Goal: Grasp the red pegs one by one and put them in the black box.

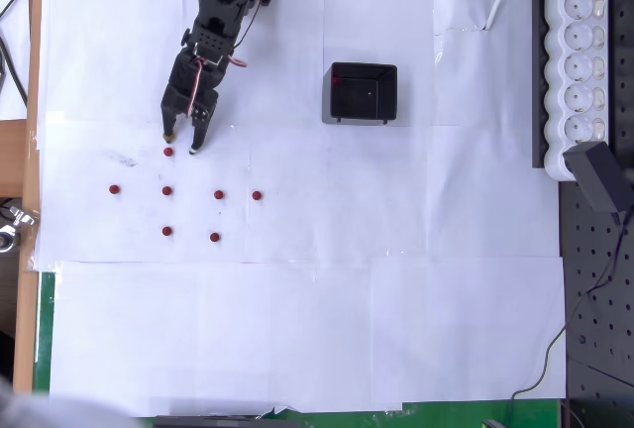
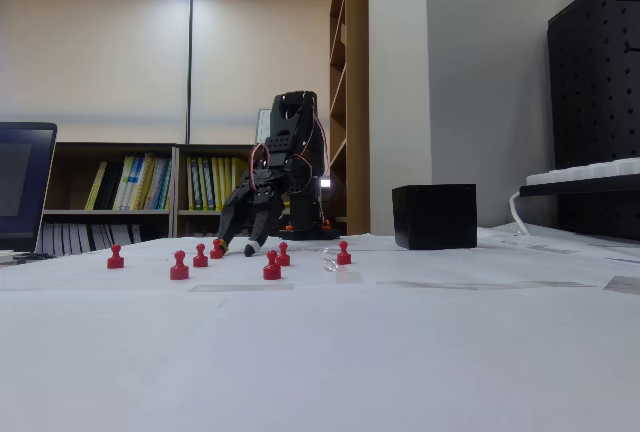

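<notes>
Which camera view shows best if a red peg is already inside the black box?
The overhead view: it looks straight down into the black box, where a small red spot sits at the inner top-left corner, probably a peg. In the fixed view the black box shows its side walls, so its inside is hidden.

Legible text and markings: none.
Book spines [image 2: 130, 184] on the background shelf are too small and blurred to read.

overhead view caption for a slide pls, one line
Black arm's open gripper poised over a red peg, six more pegs on white paper, black box to the right.
</notes>
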Robot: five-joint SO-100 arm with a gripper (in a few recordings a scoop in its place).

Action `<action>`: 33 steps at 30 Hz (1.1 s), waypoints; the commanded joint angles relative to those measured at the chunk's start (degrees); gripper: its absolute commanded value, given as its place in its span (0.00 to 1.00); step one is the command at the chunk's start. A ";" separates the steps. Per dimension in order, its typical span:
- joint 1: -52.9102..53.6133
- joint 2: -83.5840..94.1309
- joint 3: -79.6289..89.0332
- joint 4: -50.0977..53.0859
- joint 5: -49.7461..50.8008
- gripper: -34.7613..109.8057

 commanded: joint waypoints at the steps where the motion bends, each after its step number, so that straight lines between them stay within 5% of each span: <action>1: 1.41 1.76 2.90 -0.79 -0.97 0.36; 33: 2.29 5.98 6.15 3.96 1.41 0.29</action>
